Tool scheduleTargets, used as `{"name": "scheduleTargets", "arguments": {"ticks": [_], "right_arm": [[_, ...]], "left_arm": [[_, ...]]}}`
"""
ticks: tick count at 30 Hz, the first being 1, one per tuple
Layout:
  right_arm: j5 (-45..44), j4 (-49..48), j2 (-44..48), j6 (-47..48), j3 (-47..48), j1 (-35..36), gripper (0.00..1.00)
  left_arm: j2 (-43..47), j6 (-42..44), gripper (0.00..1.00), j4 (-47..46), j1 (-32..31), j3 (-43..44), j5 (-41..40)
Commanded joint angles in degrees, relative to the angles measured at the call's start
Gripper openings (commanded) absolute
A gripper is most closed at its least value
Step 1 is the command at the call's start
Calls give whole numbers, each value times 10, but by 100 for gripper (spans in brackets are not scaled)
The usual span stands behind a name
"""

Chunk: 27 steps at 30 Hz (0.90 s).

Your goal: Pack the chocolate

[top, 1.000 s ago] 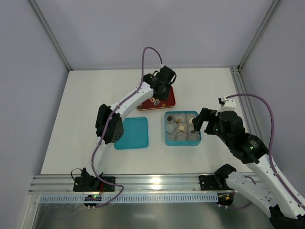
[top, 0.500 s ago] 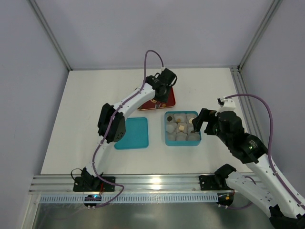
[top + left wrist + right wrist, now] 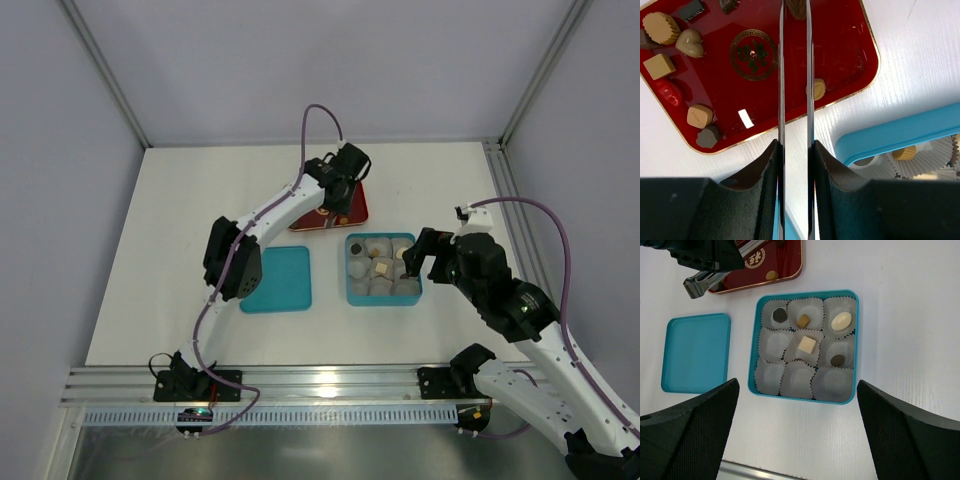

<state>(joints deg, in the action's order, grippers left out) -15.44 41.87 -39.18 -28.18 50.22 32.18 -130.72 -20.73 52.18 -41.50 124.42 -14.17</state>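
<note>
My left gripper (image 3: 338, 190) (image 3: 795, 145) is shut on metal tongs (image 3: 781, 75) (image 3: 702, 282) over the red tray (image 3: 355, 213) (image 3: 850, 60). The tong blades stand almost together, with a brown chocolate (image 3: 796, 7) between their tips. Several loose chocolates lie on the tray: a tan fluted round (image 3: 661, 27), a cream heart (image 3: 690, 44), a tan square (image 3: 659, 66), a small tan piece (image 3: 816, 89). The teal box (image 3: 383, 299) (image 3: 856, 340) holds nine paper cups; several hold chocolates, such as a cream oval (image 3: 841, 320) and a cream square (image 3: 806, 345). My right gripper (image 3: 425, 258) (image 3: 797, 385) is open and empty above the box.
The teal lid (image 3: 280, 280) (image 3: 696, 352) lies flat left of the box. The box's near row of cups (image 3: 797, 379) has nothing in it. Metal frame posts and a rail edge the table at the back, the right and the front.
My left gripper with the tongs has shifted slightly over the red tray. The right arm has hardly moved.
</note>
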Motion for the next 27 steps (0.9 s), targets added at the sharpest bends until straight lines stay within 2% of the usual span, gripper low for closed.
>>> {"name": "scheduleTargets", "arguments": {"ticks": [1, 12, 27], "right_arm": [[-3, -15, -4, 7, 4, 0, 100], [0, -24, -11, 4, 0, -2, 100], [1, -42, -21, 4, -8, -1, 100]], "left_arm": [[59, 6, 23, -8, 2, 9, -12], [84, 15, 22, 32, 3, 15, -19], [163, 3, 21, 45, -22, -57, -11]]}}
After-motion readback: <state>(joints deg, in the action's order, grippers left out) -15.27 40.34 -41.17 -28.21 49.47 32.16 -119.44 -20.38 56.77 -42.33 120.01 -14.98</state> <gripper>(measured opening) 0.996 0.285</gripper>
